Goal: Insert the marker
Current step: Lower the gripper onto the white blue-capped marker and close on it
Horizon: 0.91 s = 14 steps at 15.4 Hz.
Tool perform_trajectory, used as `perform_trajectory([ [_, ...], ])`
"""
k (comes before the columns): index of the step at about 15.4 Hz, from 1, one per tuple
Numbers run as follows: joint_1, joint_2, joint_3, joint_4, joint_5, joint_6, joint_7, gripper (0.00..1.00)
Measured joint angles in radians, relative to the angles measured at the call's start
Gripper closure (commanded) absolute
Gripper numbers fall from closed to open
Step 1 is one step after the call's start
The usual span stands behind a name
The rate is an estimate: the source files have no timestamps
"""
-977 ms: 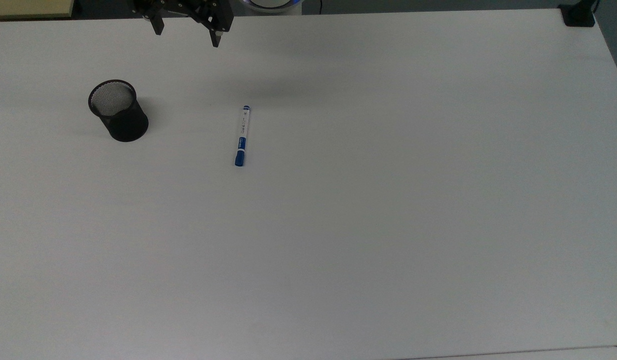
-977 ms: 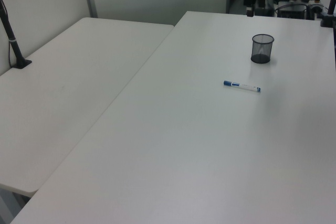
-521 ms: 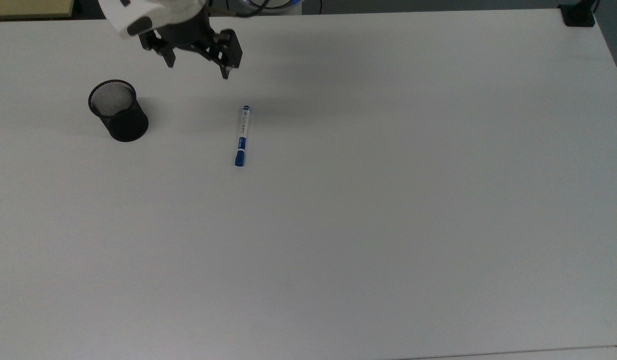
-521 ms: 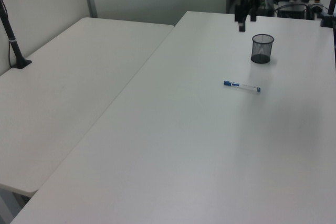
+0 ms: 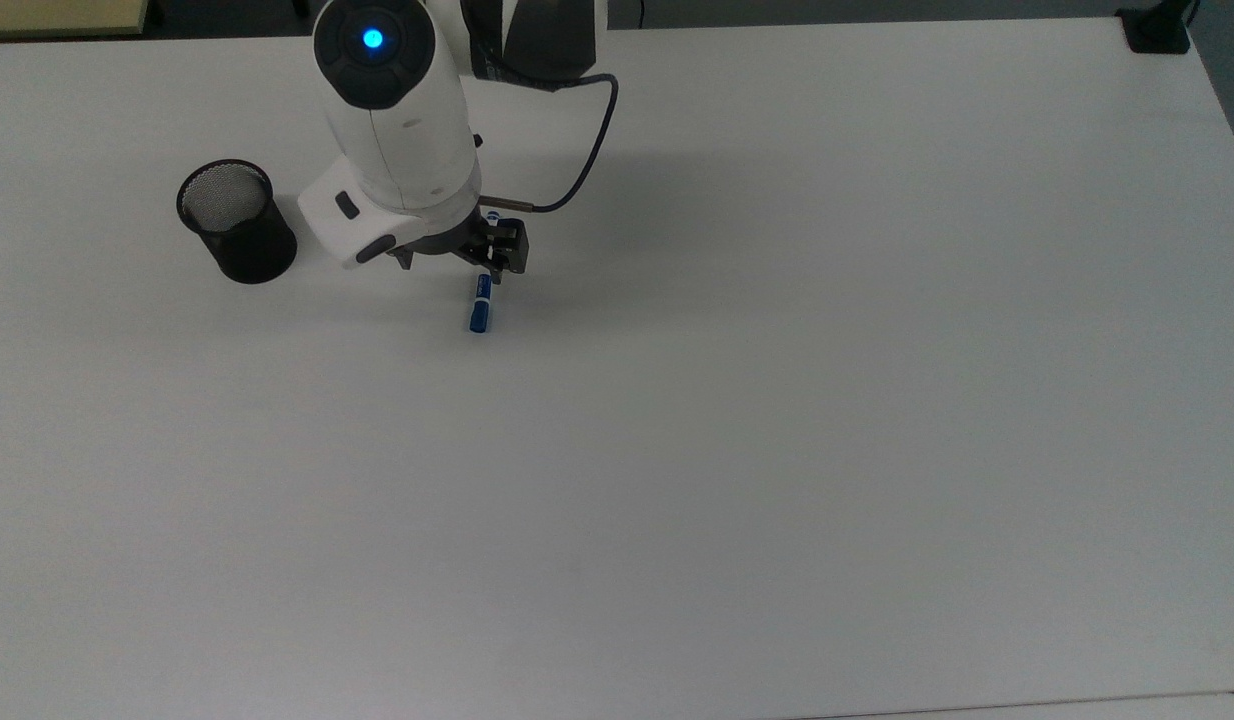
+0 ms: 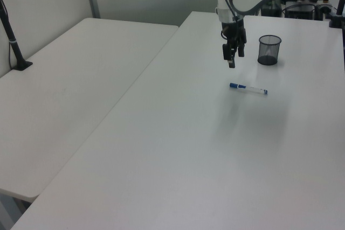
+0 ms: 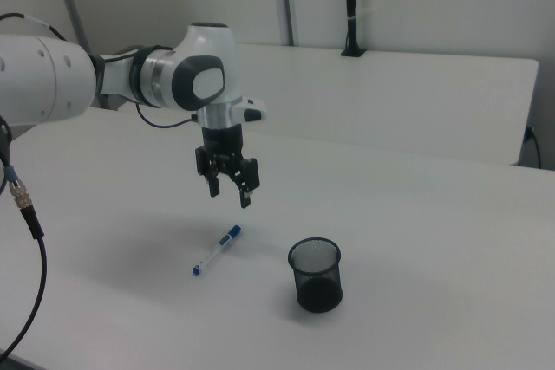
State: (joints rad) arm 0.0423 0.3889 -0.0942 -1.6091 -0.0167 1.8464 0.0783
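A plain white table (image 7: 434,214) carries the marker (image 7: 216,250), lying flat and apart from the black mesh cup (image 7: 316,274). We see the gripper (image 7: 229,194) hanging above the marker with fingers spread and empty, pointing down, we judge so it can descend astride the barrel.

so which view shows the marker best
The right view: the whole marker lies unobstructed on the table, below the open hand. The left view shows its full length too, but smaller. In the top view the arm covers most of it, leaving its blue cap end.
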Motion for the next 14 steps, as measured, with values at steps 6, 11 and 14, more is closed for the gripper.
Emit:
perform_trajectory([
  [6, 0.022, 0.031, 0.001, -0.066, 0.0, 0.067, 0.0, 0.24],
  [11, 0.045, 0.082, 0.001, -0.074, 0.0, 0.114, 0.003, 0.44],
  [14, 0.045, 0.094, 0.001, -0.074, 0.0, 0.118, 0.003, 0.59],
])
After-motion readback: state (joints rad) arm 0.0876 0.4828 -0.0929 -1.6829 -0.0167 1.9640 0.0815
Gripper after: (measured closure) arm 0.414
